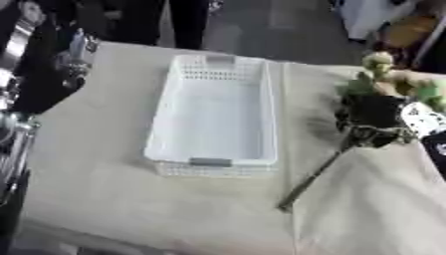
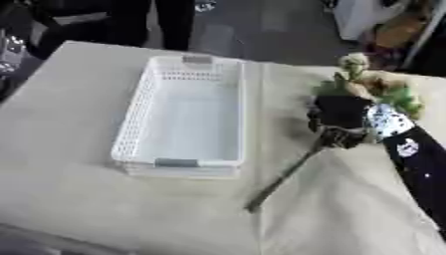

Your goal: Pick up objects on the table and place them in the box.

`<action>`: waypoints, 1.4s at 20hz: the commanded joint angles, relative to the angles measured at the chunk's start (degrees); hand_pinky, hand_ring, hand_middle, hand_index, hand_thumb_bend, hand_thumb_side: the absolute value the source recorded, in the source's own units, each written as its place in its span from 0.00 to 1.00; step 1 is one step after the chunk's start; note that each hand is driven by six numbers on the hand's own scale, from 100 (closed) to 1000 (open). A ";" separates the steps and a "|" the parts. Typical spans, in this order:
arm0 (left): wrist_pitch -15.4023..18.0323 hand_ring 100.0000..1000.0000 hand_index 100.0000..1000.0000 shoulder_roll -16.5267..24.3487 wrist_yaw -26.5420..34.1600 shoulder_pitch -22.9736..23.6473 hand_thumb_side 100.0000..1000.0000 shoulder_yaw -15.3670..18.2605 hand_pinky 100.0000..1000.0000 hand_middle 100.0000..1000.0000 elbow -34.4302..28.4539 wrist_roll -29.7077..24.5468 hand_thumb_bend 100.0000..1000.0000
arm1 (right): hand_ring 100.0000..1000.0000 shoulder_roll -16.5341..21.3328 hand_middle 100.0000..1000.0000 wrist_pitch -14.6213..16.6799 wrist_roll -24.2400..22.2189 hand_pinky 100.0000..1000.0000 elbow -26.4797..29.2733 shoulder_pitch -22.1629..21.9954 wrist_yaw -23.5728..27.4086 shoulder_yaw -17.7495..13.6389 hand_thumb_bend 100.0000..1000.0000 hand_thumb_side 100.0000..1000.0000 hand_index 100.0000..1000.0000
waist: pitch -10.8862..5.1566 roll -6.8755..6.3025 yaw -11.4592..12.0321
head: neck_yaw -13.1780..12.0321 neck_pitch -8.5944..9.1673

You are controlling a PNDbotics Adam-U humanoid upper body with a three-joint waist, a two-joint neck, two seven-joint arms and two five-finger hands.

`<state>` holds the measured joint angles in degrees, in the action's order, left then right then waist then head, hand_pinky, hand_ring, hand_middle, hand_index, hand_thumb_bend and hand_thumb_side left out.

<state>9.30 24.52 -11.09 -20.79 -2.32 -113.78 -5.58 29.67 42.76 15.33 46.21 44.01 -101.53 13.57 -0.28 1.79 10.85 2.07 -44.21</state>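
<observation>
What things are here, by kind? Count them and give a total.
White perforated plastic basket: 1
Artificial flower with pale green head and long dark stem, held in the right robot hand: 1
Total: 2

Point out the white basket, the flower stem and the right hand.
white basket (image 2: pixel 178 163): right eye view, on its near rim.
flower stem (image 2: pixel 278 183): right eye view, mid-stem above the cloth.
right hand (image 2: pixel 340 115): right eye view, on the black hand, curled round the stem's upper end.
</observation>
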 commanded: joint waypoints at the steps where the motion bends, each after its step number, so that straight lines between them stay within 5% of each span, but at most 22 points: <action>1: 0.00 0.68 0.81 0.64 0.29 -1.05 0.69 0.06 0.54 0.59 -0.81 -0.27 0.00 | 0.37 1.56 0.31 0.68 3.68 0.55 0.38 1.31 -0.36 -0.51 0.23 0.00 0.38 | -0.63 -0.13 0.10 | 0.30 0.09; 2: -0.01 0.68 0.81 0.66 0.30 -1.02 0.69 0.06 0.54 0.59 -0.81 -0.29 0.00 | 0.33 1.66 0.24 0.90 4.79 0.49 0.23 1.33 -0.17 -0.64 0.00 0.00 0.31 | -0.66 -0.14 0.09 | 0.26 0.09; 6: -0.08 0.68 0.81 0.74 0.30 -0.90 0.69 0.09 0.54 0.59 -0.81 -0.34 0.00 | 0.19 2.14 0.10 1.98 6.71 0.29 -1.13 1.31 1.57 -0.78 0.00 0.00 0.18 | -0.76 -0.12 0.04 | 0.10 0.09; 9: -0.14 0.68 0.81 0.86 0.26 -0.76 0.69 0.16 0.54 0.59 -0.81 -0.29 0.00 | 0.16 3.27 0.06 4.15 4.59 0.27 -1.48 1.35 3.77 -0.47 0.00 0.00 0.12 | -0.89 -0.03 -0.12 | -0.46 0.09; 16: -0.41 0.68 0.81 1.65 -0.16 0.05 0.69 0.49 0.54 0.59 -0.81 0.05 0.00 | 0.18 12.04 0.03 8.26 -9.58 0.42 8.34 3.36 15.92 3.54 0.00 0.00 0.07 | -1.44 0.54 -1.37 | -2.61 0.09; 22: -0.67 0.68 0.81 2.27 -0.51 0.94 0.69 0.74 0.54 0.58 -0.81 0.31 0.00 | 0.24 17.84 0.06 4.47 -21.16 0.56 21.12 6.80 24.16 4.69 0.00 0.00 0.07 | -2.35 0.99 -2.45 | -3.92 0.09; 28: -0.71 0.68 0.81 2.25 -0.56 1.18 0.69 0.77 0.54 0.58 -0.81 0.30 0.00 | 0.25 16.99 0.07 2.16 -25.13 0.57 24.97 9.54 27.35 3.91 0.00 0.00 0.08 | -2.95 1.10 -2.37 | -4.40 0.09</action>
<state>8.70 25.61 -11.44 -19.19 -2.12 -113.78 -5.41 45.31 45.33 -9.11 69.74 51.70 -74.99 18.51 -2.53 2.97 8.47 -1.77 -44.21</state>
